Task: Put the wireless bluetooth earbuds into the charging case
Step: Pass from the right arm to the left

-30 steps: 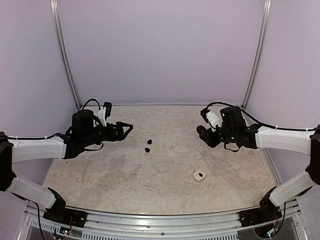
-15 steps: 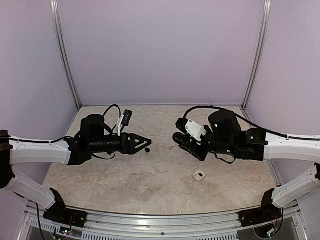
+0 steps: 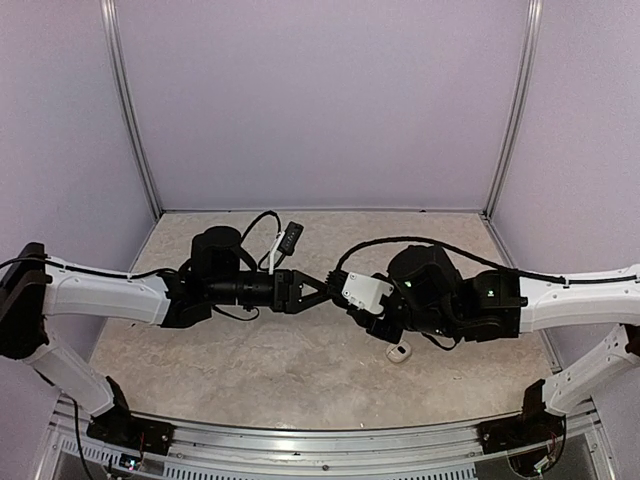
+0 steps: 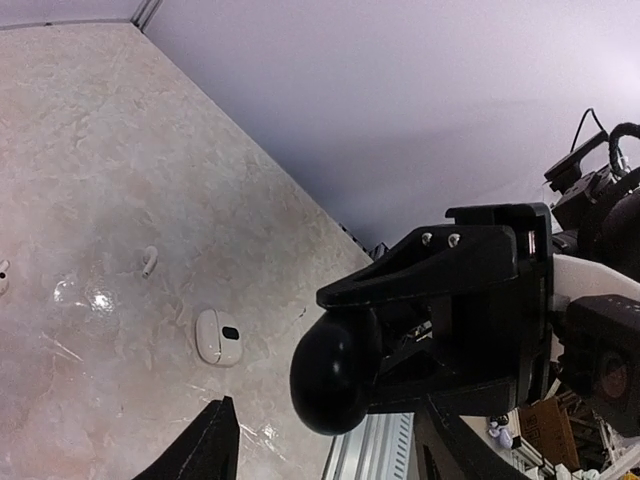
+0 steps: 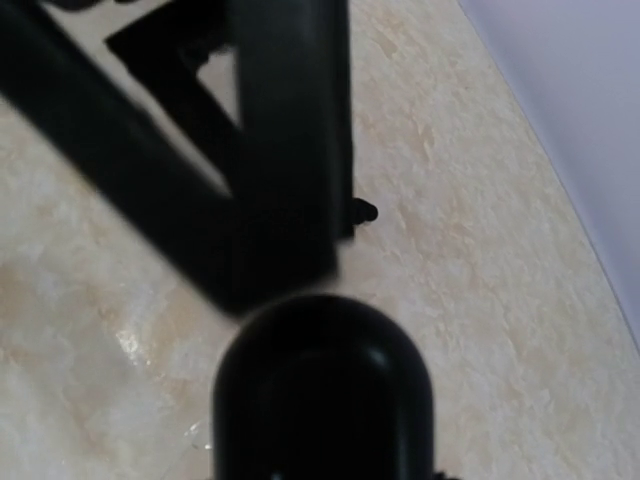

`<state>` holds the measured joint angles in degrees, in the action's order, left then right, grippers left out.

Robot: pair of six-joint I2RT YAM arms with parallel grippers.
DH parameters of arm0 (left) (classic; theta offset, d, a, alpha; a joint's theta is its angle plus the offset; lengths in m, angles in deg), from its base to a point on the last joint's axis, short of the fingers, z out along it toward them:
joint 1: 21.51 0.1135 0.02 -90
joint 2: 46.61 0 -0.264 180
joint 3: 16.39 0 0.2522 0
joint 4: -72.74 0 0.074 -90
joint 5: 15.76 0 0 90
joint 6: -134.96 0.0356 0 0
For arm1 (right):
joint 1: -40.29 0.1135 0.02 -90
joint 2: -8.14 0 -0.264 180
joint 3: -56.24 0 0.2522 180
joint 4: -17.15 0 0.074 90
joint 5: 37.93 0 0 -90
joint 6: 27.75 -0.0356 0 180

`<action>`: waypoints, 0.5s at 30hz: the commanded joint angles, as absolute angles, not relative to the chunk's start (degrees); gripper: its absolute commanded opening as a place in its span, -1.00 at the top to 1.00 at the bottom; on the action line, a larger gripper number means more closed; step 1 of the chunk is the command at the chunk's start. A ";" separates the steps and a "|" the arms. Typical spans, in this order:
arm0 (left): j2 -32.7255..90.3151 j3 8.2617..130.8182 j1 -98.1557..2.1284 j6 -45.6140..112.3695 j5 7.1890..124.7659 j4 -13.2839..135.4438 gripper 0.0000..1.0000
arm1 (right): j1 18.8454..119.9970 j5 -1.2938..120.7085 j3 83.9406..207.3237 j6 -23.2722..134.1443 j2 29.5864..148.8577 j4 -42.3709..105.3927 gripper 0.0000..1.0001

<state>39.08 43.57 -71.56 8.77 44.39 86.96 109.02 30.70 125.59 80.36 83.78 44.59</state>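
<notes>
My right gripper [image 3: 347, 300] is shut on a black oval pod, the charging case [image 4: 335, 375], and holds it above the table's middle. The pod fills the bottom of the right wrist view [image 5: 322, 390]. My left gripper [image 3: 318, 291] is open and empty, its tips right at the pod. Both of its fingertips [image 4: 220, 415] show low in the left wrist view. One tiny black earbud [image 5: 365, 211] peeks out on the table beside the left finger in the right wrist view. The other earbud is hidden. In the top view the grippers hide both buds.
A small white case with a dark hole [image 3: 399, 351] lies on the table near the right gripper and also shows in the left wrist view [image 4: 218, 337]. A small white earbud [image 4: 149, 262] lies farther back. Purple walls enclose the table.
Both arms have swung inward from the sides to the table's middle. The right gripper brought the black pod left; the left gripper's open tips moved right over where the buds lay.
</notes>
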 commanded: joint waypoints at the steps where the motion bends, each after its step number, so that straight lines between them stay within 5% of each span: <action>1: 41.09 46.34 -73.27 8.74 42.12 89.09 -0.16 | 111.25 26.50 127.46 82.43 84.65 44.76 0.31; 9: 43.19 47.41 -74.15 8.82 41.79 89.12 0.12 | 113.43 24.41 127.67 83.72 84.98 44.14 0.31; 15: 43.56 47.72 -74.16 9.23 40.75 89.12 0.61 | 113.73 23.68 126.85 84.06 83.90 42.85 0.24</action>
